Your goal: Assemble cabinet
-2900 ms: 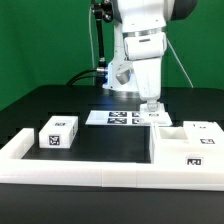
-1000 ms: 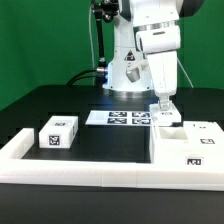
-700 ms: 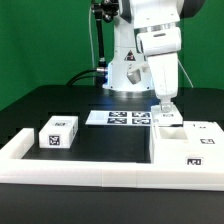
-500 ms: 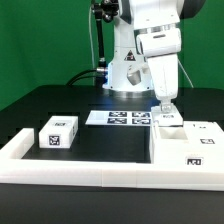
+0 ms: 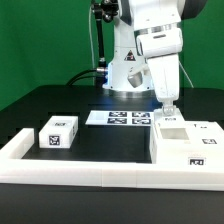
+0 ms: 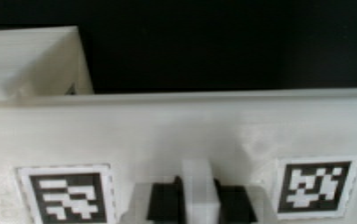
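My gripper [image 5: 168, 108] is shut on a white cabinet panel [image 5: 170, 119] and holds it at the back left corner of the big open white cabinet body [image 5: 188, 148], on the exterior view's right. In the wrist view my gripper [image 6: 200, 203] has its dark fingers [image 6: 164, 201] pressed on either side of a thin white ridge of the panel [image 6: 193, 125], with a tag on each side of them. A wall of the cabinet body [image 6: 33, 62] shows beyond the panel. A small white tagged cabinet block [image 5: 58, 132] sits on the exterior view's left.
The marker board [image 5: 122, 118] lies flat on the black table behind the parts. A long low white rail [image 5: 90, 170] runs along the front, with an end that turns toward the back at the exterior view's left. The robot base [image 5: 125, 75] stands at the back.
My gripper has carried the panel toward the exterior view's right, from beside the marker board to the cabinet body's back corner. In the last half second it has moved slightly toward the front and right. The small block has not moved.
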Motion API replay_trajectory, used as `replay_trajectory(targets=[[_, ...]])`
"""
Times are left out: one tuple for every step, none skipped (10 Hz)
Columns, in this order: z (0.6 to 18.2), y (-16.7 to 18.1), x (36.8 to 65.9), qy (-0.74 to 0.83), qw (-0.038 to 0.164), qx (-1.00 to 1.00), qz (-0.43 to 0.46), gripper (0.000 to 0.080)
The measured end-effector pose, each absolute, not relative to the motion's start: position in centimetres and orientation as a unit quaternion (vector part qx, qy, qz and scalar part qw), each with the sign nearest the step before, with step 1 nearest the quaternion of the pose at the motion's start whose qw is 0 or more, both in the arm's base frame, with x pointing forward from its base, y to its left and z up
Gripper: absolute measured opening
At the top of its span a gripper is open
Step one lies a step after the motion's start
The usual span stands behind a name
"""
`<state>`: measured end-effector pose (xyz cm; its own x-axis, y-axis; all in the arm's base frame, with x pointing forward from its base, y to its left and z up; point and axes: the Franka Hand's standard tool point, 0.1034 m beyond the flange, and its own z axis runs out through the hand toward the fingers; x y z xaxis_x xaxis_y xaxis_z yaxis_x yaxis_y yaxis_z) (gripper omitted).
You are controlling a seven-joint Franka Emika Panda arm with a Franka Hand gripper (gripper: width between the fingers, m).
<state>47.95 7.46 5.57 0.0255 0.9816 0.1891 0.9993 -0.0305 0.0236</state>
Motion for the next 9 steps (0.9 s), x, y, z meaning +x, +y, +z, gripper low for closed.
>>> replay_trajectory(targets=[[5.4,7.3,48.2,-0.707,0.052,-0.700,-0.084,0.0062],[5.4,7.3,48.1,-0.704,0.052,-0.703,-0.084,0.0062],[5.4,7.3,48.2,-0.704,0.052,-0.703,-0.084,0.0062],[5.4,7.3,48.2,-0.704,0.052,-0.703,-0.084,0.0062],[5.4,7.3,48.2,-0.704,0.052,-0.703,-0.084,0.0062],[5.4,7.3,48.3,-0.705,0.052,-0.703,-0.084,0.0062],[5.6,7.0,49.0,-0.707,0.050,-0.700,-0.087,0.0062],[5.6,6.9,50.1,-0.706,0.053,-0.701,-0.088,0.0062],[5.7,6.9,51.3,-0.706,0.056,-0.700,-0.089,0.0062]])
